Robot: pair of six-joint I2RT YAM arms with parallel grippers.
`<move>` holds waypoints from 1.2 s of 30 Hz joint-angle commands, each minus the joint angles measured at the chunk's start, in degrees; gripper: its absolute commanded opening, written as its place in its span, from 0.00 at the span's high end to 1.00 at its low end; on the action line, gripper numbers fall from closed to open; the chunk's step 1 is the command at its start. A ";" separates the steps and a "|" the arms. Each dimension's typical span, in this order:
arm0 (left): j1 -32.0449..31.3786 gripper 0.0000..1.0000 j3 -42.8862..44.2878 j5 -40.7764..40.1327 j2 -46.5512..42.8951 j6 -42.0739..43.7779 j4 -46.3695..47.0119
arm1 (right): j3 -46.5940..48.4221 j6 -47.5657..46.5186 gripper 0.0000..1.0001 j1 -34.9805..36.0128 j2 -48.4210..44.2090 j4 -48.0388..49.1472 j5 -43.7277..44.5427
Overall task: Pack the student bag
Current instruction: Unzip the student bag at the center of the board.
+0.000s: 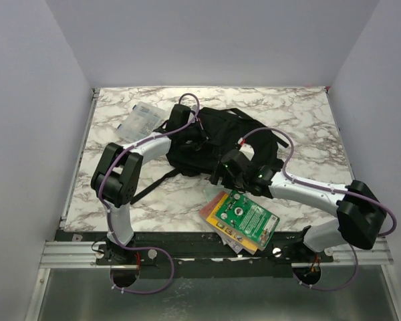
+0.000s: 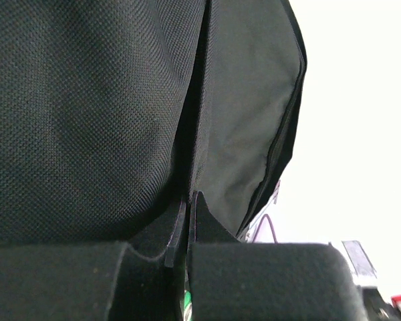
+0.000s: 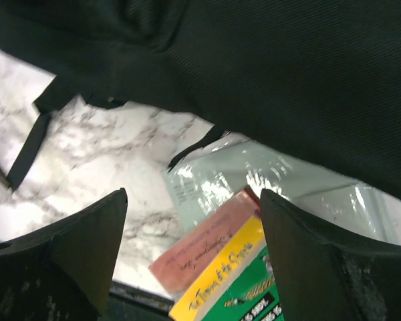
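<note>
Black woven fabric, coarse-grained and matte, fills much of the left wrist view: this is the student bag (image 1: 210, 137), a soft, slumped backpack lying near the middle of the white, grey-veined marble table (image 1: 301, 127). The left gripper (image 2: 189, 207) is near the bag's middle with its dark fingers brought together, pinching a fold of the cloth where two panels meet along a seam. The right gripper (image 3: 192, 200) hovers at the bag's near-right edge, just beside it. Its two blunt black fingers stand wide apart with nothing between them, and the bag's dark underside hangs along the top of its view. Below those parted fingers lies a fanned stack of thin books (image 1: 244, 217), flat and rectangular, at the near edge of the table. The top one has a glossy green cover, with a yellow one and a dull pink one peeking out beneath. Under the stack is a pale, shiny plastic sleeve (image 3: 254, 174), wrinkled and catching the light, its far end tucked under the bag. A flat black strap (image 1: 154, 187) trails from the bag toward the near left across the marble. A clear plastic case (image 1: 142, 119) lies flat on the far left of the table, just beside the left arm and a little apart from the bag.
</note>
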 commanded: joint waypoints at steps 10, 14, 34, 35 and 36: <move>-0.20 1.00 -4.25 0.56 -5.08 1.35 3.18 | 1.52 7.01 0.61 0.09 11.72 4.33 10.41; 0.24 1.00 -2.81 1.33 -4.07 2.35 2.65 | 1.21 4.46 0.91 0.06 11.07 1.92 13.90; 2.64 0.96 19.44 2.75 4.95 19.09 -20.34 | -10.75 -27.44 1.00 -19.67 -12.59 10.11 -0.34; 2.60 0.87 19.41 2.85 4.46 19.48 -20.67 | -10.48 -27.69 1.00 -19.67 -12.49 10.05 0.17; 2.51 0.77 19.17 2.95 3.60 19.93 -20.84 | -10.32 -27.91 1.00 -19.67 -12.45 9.97 0.55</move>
